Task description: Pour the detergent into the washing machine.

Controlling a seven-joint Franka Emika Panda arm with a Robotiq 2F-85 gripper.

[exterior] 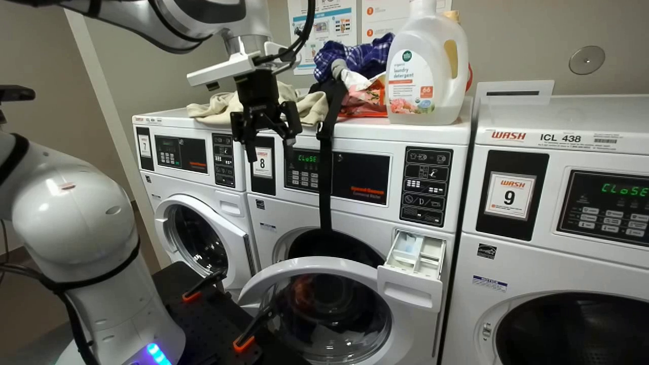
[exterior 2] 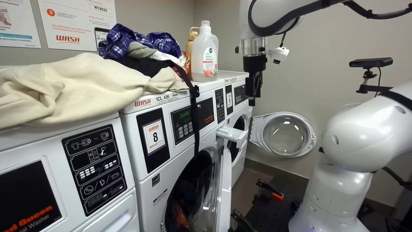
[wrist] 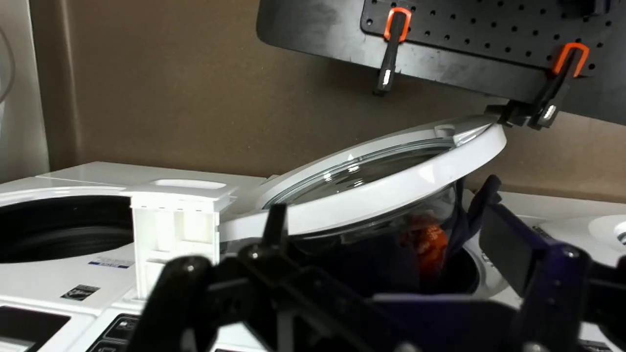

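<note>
Hanging in front of front-loading washer 8 (exterior: 372, 219), my gripper (exterior: 271, 149) holds nothing, its jaws standing apart, and it is well away from the organic laundry detergent jug (exterior: 426, 76). The jug stands upright on top of washer 8; a white cap (exterior 2: 205, 23) shows on it in an exterior view, though I cannot tell whether that is loose. By my judgement the preparation is done: the porthole door (exterior: 332, 314) stands open, the dispenser drawer (exterior: 409, 288) is pulled out, and an orange-red item (wrist: 433, 249), probably laundry, shows inside the machine. I make out no detergent in the drawer, so I take the pouring as not yet begun. What is left, as I judge it: grasp the jug, perhaps by its side handle (exterior: 461, 58), lift it, bring it over the drawer and tip it.
</note>
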